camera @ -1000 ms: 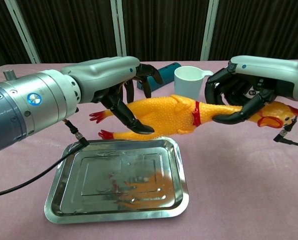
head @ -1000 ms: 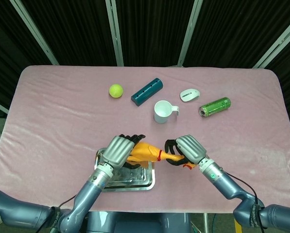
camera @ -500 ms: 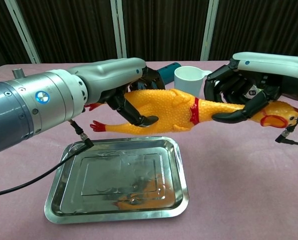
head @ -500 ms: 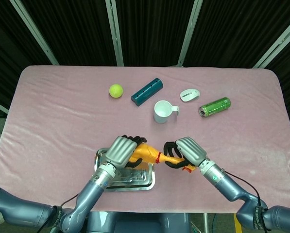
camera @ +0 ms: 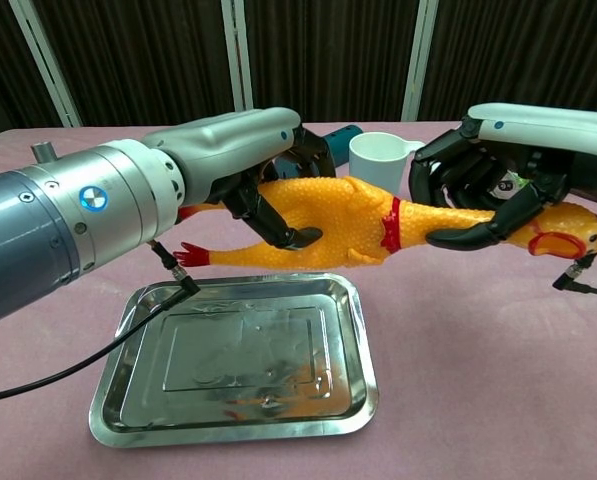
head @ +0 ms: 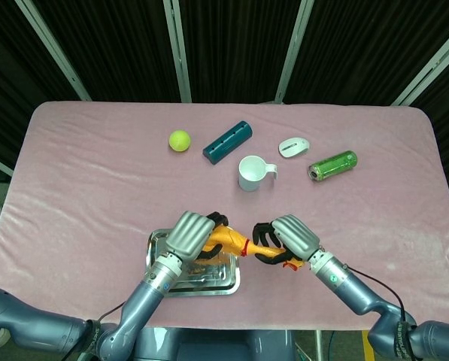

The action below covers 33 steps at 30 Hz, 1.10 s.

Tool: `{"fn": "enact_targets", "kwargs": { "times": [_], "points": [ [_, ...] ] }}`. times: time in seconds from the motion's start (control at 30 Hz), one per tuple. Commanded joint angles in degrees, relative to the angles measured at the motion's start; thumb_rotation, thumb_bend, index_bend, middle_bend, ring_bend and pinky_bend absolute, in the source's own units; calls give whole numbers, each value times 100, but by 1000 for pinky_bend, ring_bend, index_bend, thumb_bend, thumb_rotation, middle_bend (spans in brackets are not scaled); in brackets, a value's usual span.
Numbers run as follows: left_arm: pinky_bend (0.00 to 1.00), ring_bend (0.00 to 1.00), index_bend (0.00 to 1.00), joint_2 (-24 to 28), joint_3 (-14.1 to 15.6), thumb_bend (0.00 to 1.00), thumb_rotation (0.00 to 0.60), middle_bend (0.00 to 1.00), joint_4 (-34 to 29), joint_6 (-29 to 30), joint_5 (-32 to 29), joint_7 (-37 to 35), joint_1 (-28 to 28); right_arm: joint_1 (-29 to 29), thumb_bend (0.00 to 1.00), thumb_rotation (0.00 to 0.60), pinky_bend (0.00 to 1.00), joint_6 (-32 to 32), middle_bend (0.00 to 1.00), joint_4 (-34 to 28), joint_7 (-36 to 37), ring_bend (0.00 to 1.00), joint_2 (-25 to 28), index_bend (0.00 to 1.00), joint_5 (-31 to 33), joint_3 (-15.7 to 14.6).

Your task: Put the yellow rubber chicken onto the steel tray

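The yellow rubber chicken [camera: 348, 230] [head: 228, 239] hangs level in the air, above the far edge of the steel tray [camera: 128, 395] [head: 155, 244]. My left hand [camera: 248, 165] [head: 190, 233] grips its body near the red legs. My right hand [camera: 498, 165] [head: 288, 237] holds its neck, with the head and red comb sticking out to the right. The tray lies flat on the pink cloth near the front edge, with nothing in it.
Further back on the pink table stand a white mug [head: 252, 173], a teal cylinder [head: 227, 141], a yellow-green ball [head: 180, 140], a white mouse [head: 293, 147] and a green can [head: 333, 165].
Both hands have lifted the chicken a little and carried it slightly towards the front edge; its reflection in the tray has shrunk. My left hand has closed round the body; the right grip looks the same.
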Motion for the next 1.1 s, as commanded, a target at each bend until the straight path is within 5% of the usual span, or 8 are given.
{"fn": "enact_targets", "kwargs": {
  "times": [0.03,0.1,0.3,0.4,0.9,1.1],
  "points": [
    [651,797,779,-13,22,743,600,855,12,21,66,-53,27,-2,810,600,880,16,789,-3,11,763,6,1000,-10,-5],
    [625,743,704,26,54,668,600,785,-9,0,71,-31,32,-4,811,600,881,25,789,-3,21,763,9,1000,-17,-9],
    [494,512,339,318,106,235,569,489,-313,-139,-65,-18,59,1,816,600,881,34,790,32,103,763,28,1000,-18,-16],
    [453,442,250,426,105,138,529,399,-405,-122,-46,-71,94,1,816,600,880,39,789,62,160,763,41,1000,-34,-31],
    [417,386,153,731,100,35,479,303,-542,-33,195,-393,246,-33,817,600,881,158,790,139,412,763,160,1000,-149,-93],
    [398,354,101,863,146,0,402,249,-629,-51,294,-539,325,-46,817,600,880,188,790,194,444,763,159,1000,-144,-101]
  ]
}}
